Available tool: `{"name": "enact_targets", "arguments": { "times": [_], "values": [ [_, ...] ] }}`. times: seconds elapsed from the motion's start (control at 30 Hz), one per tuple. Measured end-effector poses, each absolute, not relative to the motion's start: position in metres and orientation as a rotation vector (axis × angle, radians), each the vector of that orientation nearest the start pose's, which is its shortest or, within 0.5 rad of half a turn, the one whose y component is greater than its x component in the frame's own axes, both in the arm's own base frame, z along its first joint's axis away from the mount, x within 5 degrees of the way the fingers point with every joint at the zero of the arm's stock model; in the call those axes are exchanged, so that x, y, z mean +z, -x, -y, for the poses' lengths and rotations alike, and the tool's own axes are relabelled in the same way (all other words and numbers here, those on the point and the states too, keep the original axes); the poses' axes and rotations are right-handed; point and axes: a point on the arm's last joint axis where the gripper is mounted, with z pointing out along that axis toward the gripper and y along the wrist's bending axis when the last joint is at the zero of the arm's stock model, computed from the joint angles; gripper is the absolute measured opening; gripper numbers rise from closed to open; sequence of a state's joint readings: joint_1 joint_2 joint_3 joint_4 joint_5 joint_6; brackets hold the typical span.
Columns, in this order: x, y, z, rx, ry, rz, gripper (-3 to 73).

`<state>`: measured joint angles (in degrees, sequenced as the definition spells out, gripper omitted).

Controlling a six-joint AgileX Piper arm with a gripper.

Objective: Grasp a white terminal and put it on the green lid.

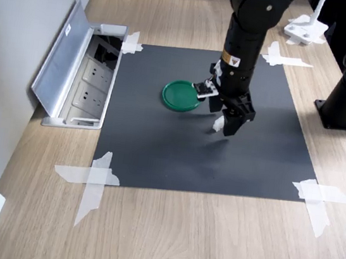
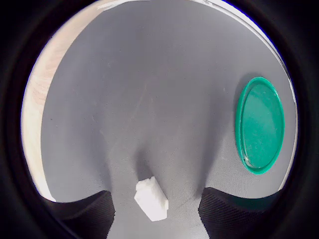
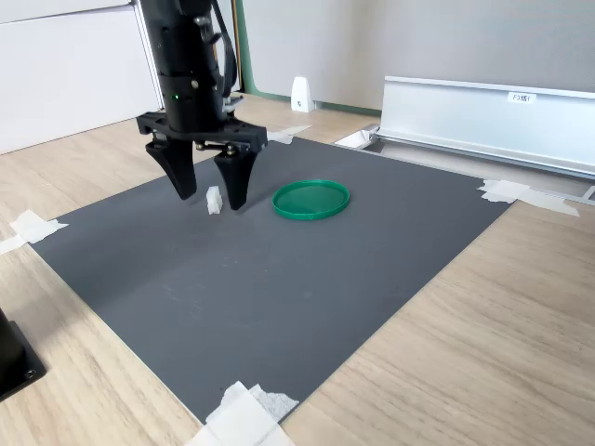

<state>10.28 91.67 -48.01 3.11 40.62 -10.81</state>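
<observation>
While nothing has yet been lifted, I log the task as at its grasp stage, with the carry and the placing both outstanding.

Item one: the pincer (image 3: 209, 190), spread wide, its two dark fingers (image 3: 233, 177) pointing down at the mat and standing either side of the part. In the wrist view both finger tips flank the block with mat showing between each tip and it, so I judge no contact yet.

Item two: the white terminal (image 3: 214, 200), a tiny stepped block, lying on the black mat (image 3: 279, 288) between the fingers; the wrist view shows it (image 2: 151, 198) skewed to the line between them, nearer one tip than the other.

Item three: the green lid (image 3: 310, 199), flat on the same mat, bare, near the terminal on the second exterior view's right and apart from it. In the first exterior view the lid (image 1: 178, 96) sits on the first exterior view's left of the pincer (image 1: 226, 125).

Item four: the table (image 1: 210, 236), wood-grained, mat taped at its corners.

Remaining, by my reckoning: close on the block, raise it, carry it across, release on the lid.
</observation>
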Motion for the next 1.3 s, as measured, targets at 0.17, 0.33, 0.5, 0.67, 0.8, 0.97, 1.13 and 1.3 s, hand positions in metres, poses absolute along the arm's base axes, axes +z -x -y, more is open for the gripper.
{"name": "enact_targets", "arguments": {
  "times": [0.17,0.33,0.5,0.67,0.8,0.97,1.13,1.3],
  "values": [
    [0.175,-0.269,-0.052,0.055,0.493,-2.905,72.6],
    [0.176,-0.269,-0.052,0.054,0.506,-2.897,71.9],
    [0.171,-0.270,-0.052,0.052,0.538,-2.907,61.9],
    [0.167,-0.271,-0.053,0.056,0.539,-2.920,40.6],
    [0.167,-0.271,-0.053,0.059,0.536,-2.921,21.9],
    [0.168,-0.271,-0.053,0.059,0.538,-2.916,9.1],
    [0.173,-0.269,-0.051,0.053,0.594,-2.898,9.1],
    [0.195,-0.271,-0.025,0.030,0.550,-2.866,9.1]
  ]
}}
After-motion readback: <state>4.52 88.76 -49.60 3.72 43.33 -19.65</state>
